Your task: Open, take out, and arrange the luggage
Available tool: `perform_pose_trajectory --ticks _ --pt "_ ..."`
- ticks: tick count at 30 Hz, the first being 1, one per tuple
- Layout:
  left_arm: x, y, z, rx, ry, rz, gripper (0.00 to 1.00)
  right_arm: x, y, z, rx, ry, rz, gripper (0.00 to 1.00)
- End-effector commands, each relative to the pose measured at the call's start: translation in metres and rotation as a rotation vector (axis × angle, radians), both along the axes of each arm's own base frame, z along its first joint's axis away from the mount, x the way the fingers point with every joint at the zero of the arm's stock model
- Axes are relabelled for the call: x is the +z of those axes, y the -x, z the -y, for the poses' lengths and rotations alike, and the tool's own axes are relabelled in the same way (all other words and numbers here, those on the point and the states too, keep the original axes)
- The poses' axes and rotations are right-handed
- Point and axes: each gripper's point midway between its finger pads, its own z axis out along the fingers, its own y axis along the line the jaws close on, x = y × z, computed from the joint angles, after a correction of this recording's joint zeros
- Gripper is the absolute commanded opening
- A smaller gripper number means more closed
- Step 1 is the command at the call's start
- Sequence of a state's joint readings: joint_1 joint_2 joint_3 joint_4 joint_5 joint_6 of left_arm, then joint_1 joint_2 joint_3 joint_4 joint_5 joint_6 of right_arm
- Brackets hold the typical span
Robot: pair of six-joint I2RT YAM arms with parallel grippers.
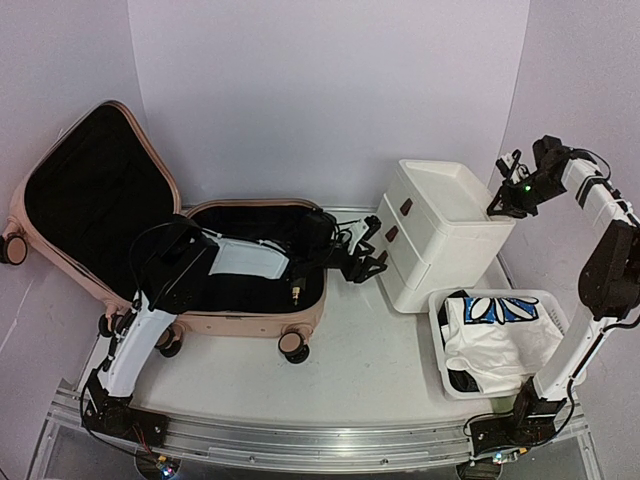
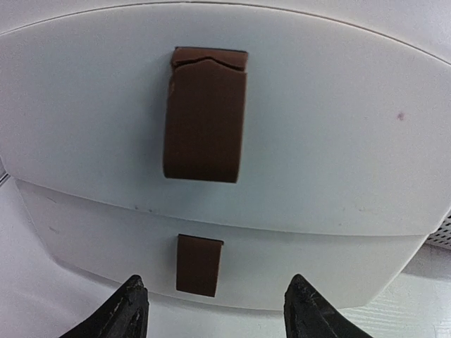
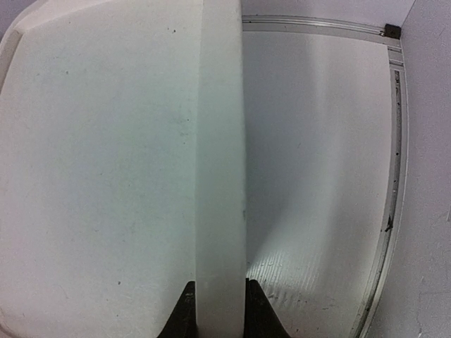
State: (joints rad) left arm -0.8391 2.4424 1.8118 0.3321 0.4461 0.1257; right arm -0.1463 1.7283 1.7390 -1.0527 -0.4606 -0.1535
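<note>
The pale-pink luggage [image 1: 250, 318] lies open at the left, its lid [image 1: 95, 195] raised and the black lining showing. My left arm reaches across the luggage base. My left gripper [image 1: 365, 262] is open and empty, just in front of the white drawer unit [image 1: 450, 215]. In the left wrist view the gripper [image 2: 215, 290] faces the lower brown handle [image 2: 199, 264], a short gap away, with the upper handle [image 2: 206, 116] above. My right gripper [image 1: 507, 203] is shut on the unit's top right rim [image 3: 220, 141], its fingers [image 3: 184, 310] pressing on both sides.
A white perforated basket [image 1: 557, 300] at the front right holds a white cloth with a blue pattern [image 1: 495, 322]. White walls close the back and sides. A metal rail [image 1: 300, 435] runs along the near table edge.
</note>
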Motion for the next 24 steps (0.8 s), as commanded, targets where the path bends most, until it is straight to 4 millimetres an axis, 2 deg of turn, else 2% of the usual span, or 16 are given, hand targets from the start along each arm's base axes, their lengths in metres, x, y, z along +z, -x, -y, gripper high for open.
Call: perform_pose_trajectory --ticks 1,6,13,17,19,24 --pt "0.014 -0.01 0.003 0.044 0.008 -0.024 0.66 0.027 0.001 -0.031 0.06 -0.19 0.032 0.0" --pt "0.005 -0.002 0.006 0.018 -0.045 -0.101 0.64 0.035 -0.002 -0.03 0.067 -0.187 0.055 0.0" --pt "0.008 0.006 0.018 -0.074 -0.046 -0.137 0.66 0.039 0.001 -0.038 0.091 -0.235 0.055 0.0" --pt "-0.001 0.0 0.024 -0.067 -0.093 -0.187 0.63 0.044 0.004 -0.041 0.094 -0.252 0.058 0.0" --pt "-0.003 -0.003 0.025 -0.057 -0.095 -0.186 0.58 0.048 0.005 -0.043 0.1 -0.269 0.063 0.0" --pt "0.004 -0.003 0.027 -0.063 -0.086 -0.16 0.36 0.051 0.007 -0.046 0.101 -0.292 0.065 0.0"
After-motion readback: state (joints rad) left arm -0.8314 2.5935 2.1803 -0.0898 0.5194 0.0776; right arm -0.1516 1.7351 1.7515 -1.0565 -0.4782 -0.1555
